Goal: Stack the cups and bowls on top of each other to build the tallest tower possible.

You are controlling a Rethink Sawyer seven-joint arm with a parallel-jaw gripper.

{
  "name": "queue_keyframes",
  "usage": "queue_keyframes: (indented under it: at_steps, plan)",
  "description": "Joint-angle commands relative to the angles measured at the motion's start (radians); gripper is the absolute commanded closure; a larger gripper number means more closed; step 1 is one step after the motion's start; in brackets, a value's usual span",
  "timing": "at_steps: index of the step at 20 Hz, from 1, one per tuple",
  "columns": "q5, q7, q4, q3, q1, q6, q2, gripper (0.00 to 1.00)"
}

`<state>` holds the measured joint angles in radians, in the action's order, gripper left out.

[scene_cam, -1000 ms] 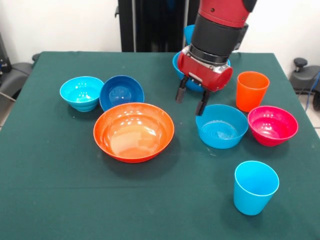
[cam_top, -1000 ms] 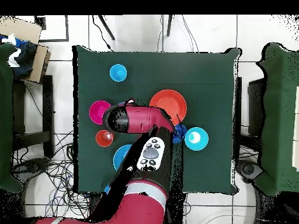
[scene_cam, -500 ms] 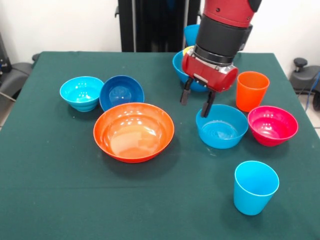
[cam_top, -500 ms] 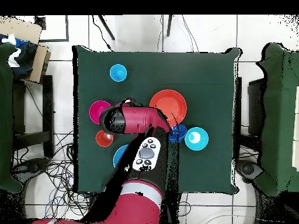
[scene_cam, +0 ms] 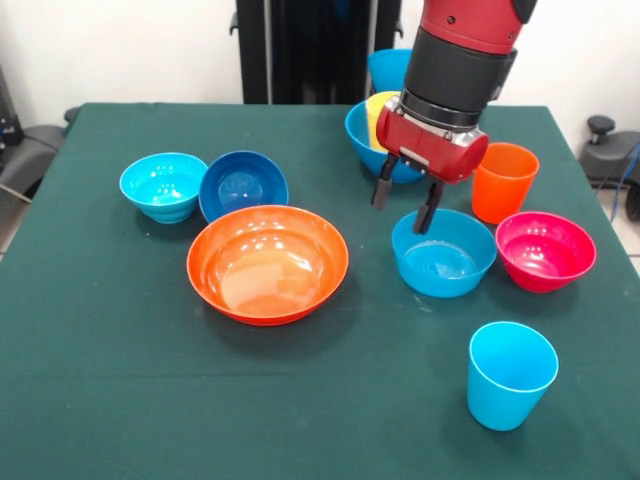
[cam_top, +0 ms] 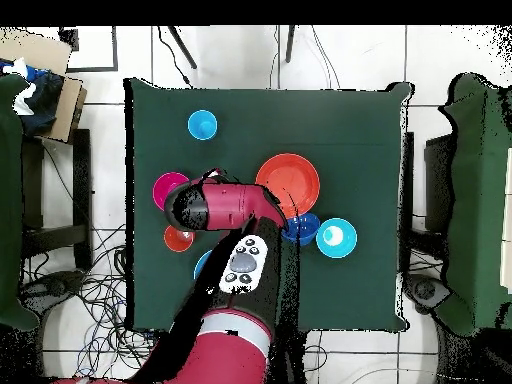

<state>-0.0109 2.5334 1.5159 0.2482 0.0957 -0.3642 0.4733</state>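
On the green table (scene_cam: 120, 380), left to right, sat a cyan bowl (scene_cam: 163, 185), a dark blue bowl (scene_cam: 243, 184) touching it, and a wide orange bowl (scene_cam: 268, 262) just in front. The gripper (scene_cam: 404, 206) hung above the far rim of a light blue bowl (scene_cam: 443, 253) — jaws parted, holding nothing. Behind it a blue bowl (scene_cam: 362, 130) held a yellow cup (scene_cam: 381, 112). Further right stood an orange cup (scene_cam: 504, 181), a magenta bowl (scene_cam: 545, 250) and — nearest the camera — a light blue cup (scene_cam: 510, 374).

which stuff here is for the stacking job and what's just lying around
For the job:
orange bowl
dark blue bowl
cyan bowl
light blue bowl
magenta-red bowl
orange cup
light blue cup
yellow cup

Lying about:
cardboard box
floor cables
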Motion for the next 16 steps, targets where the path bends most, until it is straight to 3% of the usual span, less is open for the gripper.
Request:
queue_keyframes:
  at_steps: [1,16]
  plan:
    - [-0.047,0.018,0.014,-0.077,0.021,0.016,-0.063,0.00]
    - [-0.030,0.069,-0.092,0.004,0.108,0.092,-0.224,0.00]
